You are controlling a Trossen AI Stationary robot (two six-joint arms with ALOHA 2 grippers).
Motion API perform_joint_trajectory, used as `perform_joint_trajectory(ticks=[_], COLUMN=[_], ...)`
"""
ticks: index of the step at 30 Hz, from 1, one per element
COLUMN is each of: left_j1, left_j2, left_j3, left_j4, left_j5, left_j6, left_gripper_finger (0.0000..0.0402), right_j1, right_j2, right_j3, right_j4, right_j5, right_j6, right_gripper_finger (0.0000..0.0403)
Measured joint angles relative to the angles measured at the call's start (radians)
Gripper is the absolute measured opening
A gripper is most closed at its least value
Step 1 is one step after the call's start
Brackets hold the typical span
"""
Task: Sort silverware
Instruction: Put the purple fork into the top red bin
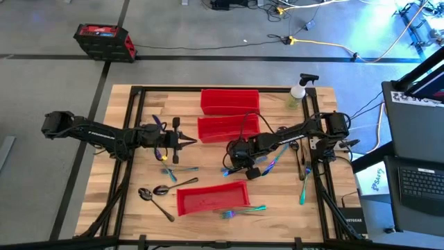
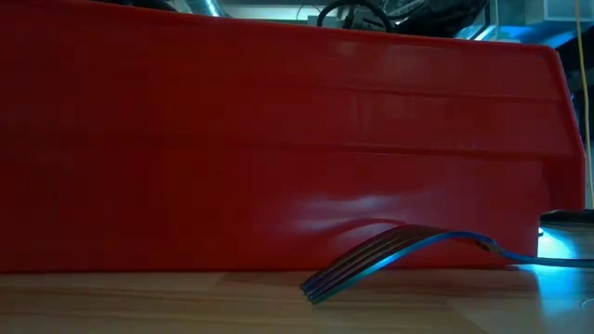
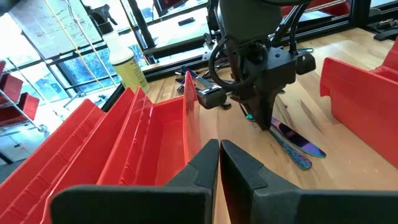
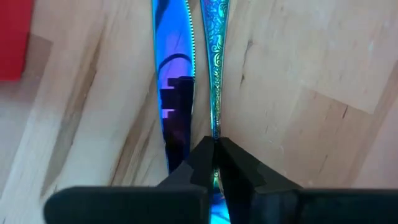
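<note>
My right gripper (image 4: pixel 214 144) points steeply down at the table's middle (image 1: pixel 233 165) and is shut on a slim engraved iridescent utensil (image 4: pixel 215 68). That utensil lies beside a blue-purple knife (image 4: pixel 174 93). The left wrist view shows both pieces (image 3: pixel 292 140) flat on the wood under the right gripper (image 3: pixel 260 121). My left gripper (image 3: pixel 219 149) hovers shut left of centre (image 1: pixel 189 141), holding nothing. More silverware lies scattered: two spoons (image 1: pixel 154 191), pieces (image 1: pixel 177 169) at near left, others (image 1: pixel 243 210) by the near bin, and a fork (image 2: pixel 390 255) lying tines-down in front of that bin's wall. My right gripper pinches the engraved utensil's narrow handle (image 4: pixel 216 124) between its two fingertips, one on each long edge. The fingers come from above, slanting steeply down. The utensil lies flat on the table next to the knife; its end under the fingers is hidden.
Two red bins (image 1: pixel 229 101) (image 1: pixel 229 128) stand side by side at the far centre; a third (image 1: pixel 211 198) sits near the front edge. A clear spray bottle (image 1: pixel 298 92) stands at the far right corner. More utensils (image 1: pixel 302 184) lie near the right edge.
</note>
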Motion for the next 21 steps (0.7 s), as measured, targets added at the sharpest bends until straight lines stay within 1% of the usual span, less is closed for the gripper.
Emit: perform_joint_trajectory(ticks=[3, 7, 12, 21], left_j1=[0.000, 0.000, 0.000, 0.000], left_j2=[0.000, 0.000, 0.000, 0.000], left_j3=[0.000, 0.000, 0.000, 0.000], left_j4=[0.000, 0.000, 0.000, 0.004], left_j5=[0.000, 0.000, 0.000, 0.000], left_j6=[0.000, 0.000, 0.000, -0.001], left_gripper_finger=[0.0001, 0.0001, 0.0001, 0.0001], right_j1=[0.000, 0.000, 0.000, -0.002], right_j2=[0.000, 0.000, 0.000, 0.002], right_j3=[0.000, 0.000, 0.009, 0.091], right_j4=[0.000, -0.001, -0.013, -0.037], right_j5=[0.006, 0.014, 0.009, -0.017], right_j6=[0.008, 0.036, 0.110, 0.211], right_gripper_finger=[0.0014, 0.0004, 0.0002, 0.0001])
